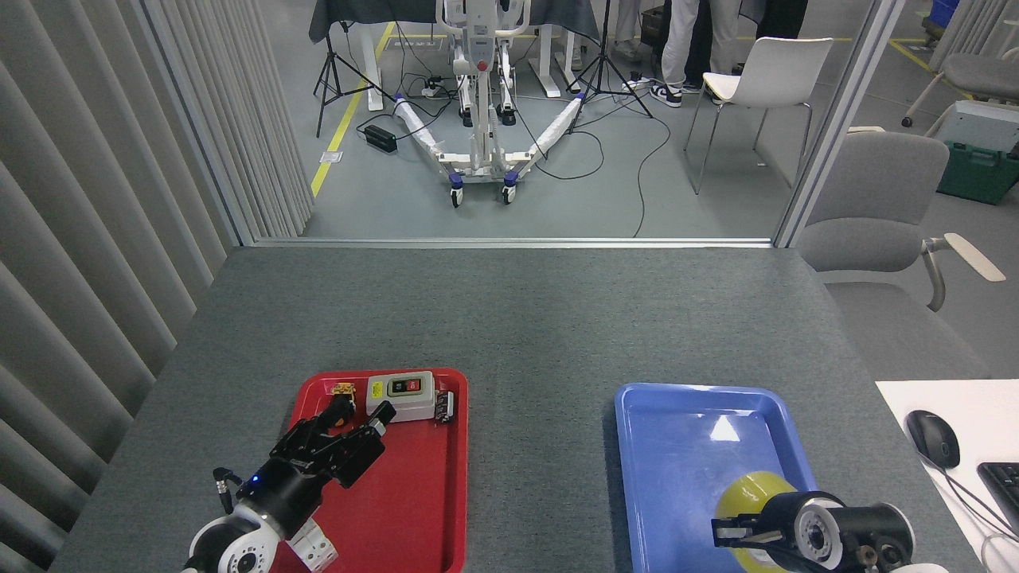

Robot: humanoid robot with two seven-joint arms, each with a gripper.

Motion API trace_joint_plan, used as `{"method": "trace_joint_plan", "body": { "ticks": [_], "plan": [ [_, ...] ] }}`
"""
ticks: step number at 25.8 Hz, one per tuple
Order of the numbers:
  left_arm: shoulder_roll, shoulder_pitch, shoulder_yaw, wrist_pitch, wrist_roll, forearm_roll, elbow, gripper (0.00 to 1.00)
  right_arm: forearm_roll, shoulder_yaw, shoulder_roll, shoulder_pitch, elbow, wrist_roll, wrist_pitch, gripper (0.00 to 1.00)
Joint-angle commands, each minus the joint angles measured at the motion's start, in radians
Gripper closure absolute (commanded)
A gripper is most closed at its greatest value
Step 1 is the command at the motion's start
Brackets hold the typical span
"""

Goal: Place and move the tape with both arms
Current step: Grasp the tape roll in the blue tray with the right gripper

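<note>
Bright, even overhead light, sharp focus, white glare on the blue tray [720, 430], soft shadows.

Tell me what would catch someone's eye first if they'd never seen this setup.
Two bright trays on the grey table: a red tray at the near left holding a grey switch box, and a blue tray at the near right. In the blue tray's near end the yellow tape sits against the right gripper. The left gripper hangs over the red tray, and beyond the table a wheeled white stand fills the floor.
</note>
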Motion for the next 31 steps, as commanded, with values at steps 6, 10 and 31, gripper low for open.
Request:
{"method": "trace_joint_plan", "body": {
  "ticks": [6,10,31],
  "plan": [
    [0.005,0.045,0.026,0.031,0.148,-0.319,-0.100,0.03,-0.011,0.033,-0.002,-0.073,0.047,0.082,0.100,1.00],
    [0.006,0.045,0.026,0.057,0.159,-0.328,-0.102,0.03,-0.011,0.033,-0.003,-0.124,0.091,0.070,0.120,1.00],
    [0.002,0.080,-0.097,0.487,0.573,-0.566,-0.059,0.01,-0.019,0.120,0.008,-0.334,0.358,0.145,0.356,1.00]
  ]
}}
